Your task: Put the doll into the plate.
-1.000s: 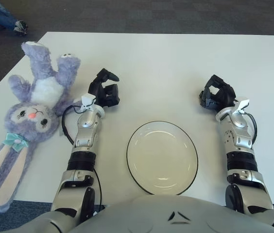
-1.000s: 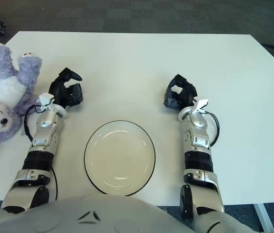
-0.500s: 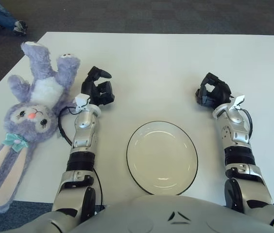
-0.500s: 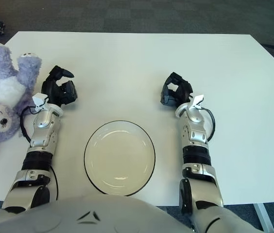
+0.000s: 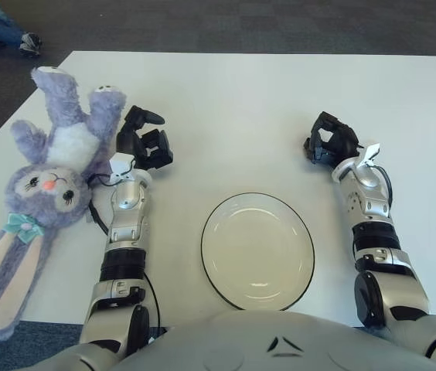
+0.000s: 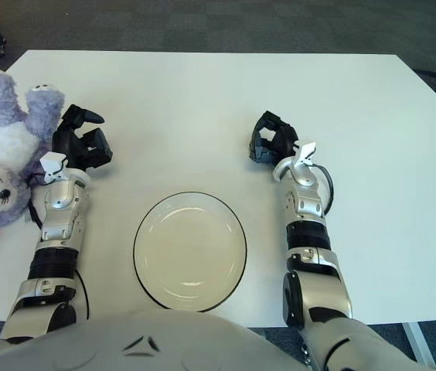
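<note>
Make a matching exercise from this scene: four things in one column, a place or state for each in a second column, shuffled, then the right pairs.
Things:
1. doll
2. plate
3. left robot hand
4. right robot hand

Places or states:
A. holds nothing, close beside the doll's body
B. lies on its back at the table's left edge, feet pointing away from the robot
C. holds nothing, beyond and to the right of the plate
D. bare, on the table between the two forearms

Pairs: 1-B, 2-D, 3-A, 4-C
</note>
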You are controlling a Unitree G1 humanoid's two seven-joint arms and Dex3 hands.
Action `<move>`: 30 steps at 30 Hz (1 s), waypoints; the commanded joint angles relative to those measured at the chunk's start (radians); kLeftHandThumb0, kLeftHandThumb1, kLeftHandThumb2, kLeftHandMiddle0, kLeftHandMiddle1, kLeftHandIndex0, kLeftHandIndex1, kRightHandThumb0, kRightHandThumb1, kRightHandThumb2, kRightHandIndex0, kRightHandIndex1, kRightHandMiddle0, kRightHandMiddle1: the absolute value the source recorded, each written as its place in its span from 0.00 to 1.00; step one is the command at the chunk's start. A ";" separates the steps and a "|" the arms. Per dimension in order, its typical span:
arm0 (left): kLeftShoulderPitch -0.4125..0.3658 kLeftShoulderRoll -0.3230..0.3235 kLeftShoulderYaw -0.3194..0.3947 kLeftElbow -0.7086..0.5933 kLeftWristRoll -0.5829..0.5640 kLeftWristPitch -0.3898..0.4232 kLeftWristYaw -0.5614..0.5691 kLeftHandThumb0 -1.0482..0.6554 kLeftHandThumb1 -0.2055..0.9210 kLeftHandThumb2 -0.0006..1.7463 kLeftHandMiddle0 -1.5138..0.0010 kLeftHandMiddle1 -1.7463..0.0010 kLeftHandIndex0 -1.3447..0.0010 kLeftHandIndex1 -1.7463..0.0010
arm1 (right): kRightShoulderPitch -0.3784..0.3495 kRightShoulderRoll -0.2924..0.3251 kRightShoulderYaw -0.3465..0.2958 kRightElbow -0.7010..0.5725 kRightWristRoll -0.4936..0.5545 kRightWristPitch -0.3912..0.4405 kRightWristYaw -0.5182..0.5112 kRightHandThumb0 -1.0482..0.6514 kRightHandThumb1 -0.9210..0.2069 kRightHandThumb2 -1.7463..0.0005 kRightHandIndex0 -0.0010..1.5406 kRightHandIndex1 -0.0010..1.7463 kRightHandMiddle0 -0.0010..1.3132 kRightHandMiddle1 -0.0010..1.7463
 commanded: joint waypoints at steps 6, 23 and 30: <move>0.020 0.031 0.028 -0.026 0.046 0.004 0.051 0.35 0.53 0.70 0.22 0.00 0.59 0.00 | -0.145 -0.013 -0.006 0.172 -0.004 -0.027 0.020 0.32 0.57 0.22 0.84 1.00 0.49 1.00; 0.127 0.138 0.086 -0.321 0.327 0.111 0.162 0.37 0.65 0.60 0.36 0.00 0.67 0.00 | -0.239 -0.011 0.005 0.264 -0.020 -0.087 0.045 0.32 0.59 0.20 0.85 1.00 0.51 1.00; 0.163 0.127 0.063 -0.440 0.604 0.207 0.303 0.39 0.76 0.51 0.53 0.00 0.73 0.00 | -0.286 -0.012 0.004 0.336 -0.036 -0.107 0.039 0.32 0.59 0.20 0.85 1.00 0.51 1.00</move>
